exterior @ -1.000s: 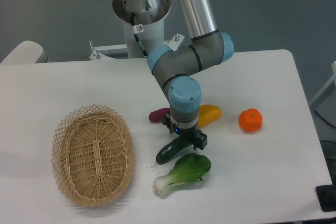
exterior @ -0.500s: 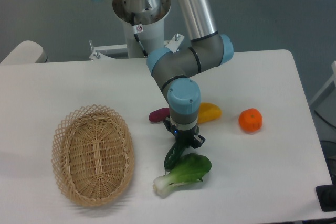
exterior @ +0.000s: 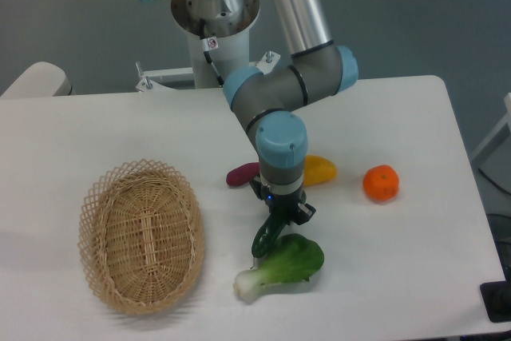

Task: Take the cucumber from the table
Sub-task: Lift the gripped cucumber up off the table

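Here the two-finger gripper [exterior: 281, 215] on the grey-and-blue arm pinches the dark green, glossy, slender cucumber [exterior: 264, 237] by its upper end, while it still lies on the white table [exterior: 415, 253], beside the leafy bok choy [exterior: 283, 265].

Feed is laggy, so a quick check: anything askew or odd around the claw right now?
Yes. The cucumber still lies on the table under the claw, gripped near one end, its free tip beside the bok choy. The grip looks off-centre. Nothing seems spilled or damaged.
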